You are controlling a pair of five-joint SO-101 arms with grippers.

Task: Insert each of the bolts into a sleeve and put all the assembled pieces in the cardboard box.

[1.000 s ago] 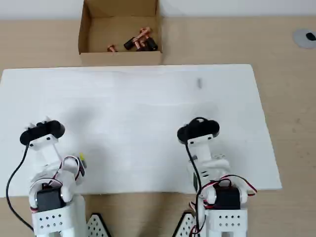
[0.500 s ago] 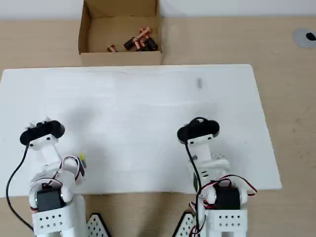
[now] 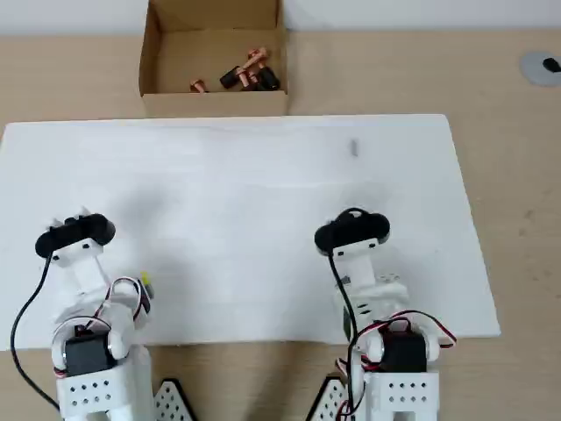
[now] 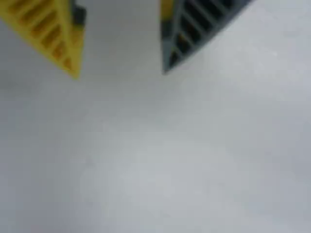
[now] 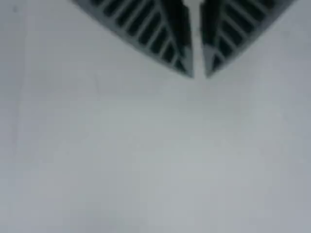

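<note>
The cardboard box point(image 3: 151, 53) stands beyond the far edge of the white mat point(image 3: 237, 184). Inside it lie several copper bolts pushed into black sleeves point(image 3: 250, 74), and one copper piece point(image 3: 198, 86) lies apart from them. The left arm point(image 3: 74, 235) is folded back at the mat's near left. In its wrist view my left gripper point(image 4: 120, 72) hangs open over bare mat, nothing between the yellow fingertip point(image 4: 68, 58) and the dark one. The right arm point(image 3: 351, 231) rests at the near middle-right. My right gripper point(image 5: 199, 75) is shut, with only a thin slit between its dark fingertips.
A small grey mark point(image 3: 354, 147) sits on the mat's far right part. A grey disc point(image 3: 541, 66) lies on the wooden table point(image 3: 508, 175) at the far right. Both arm bases point(image 3: 96, 377) stand at the near edge.
</note>
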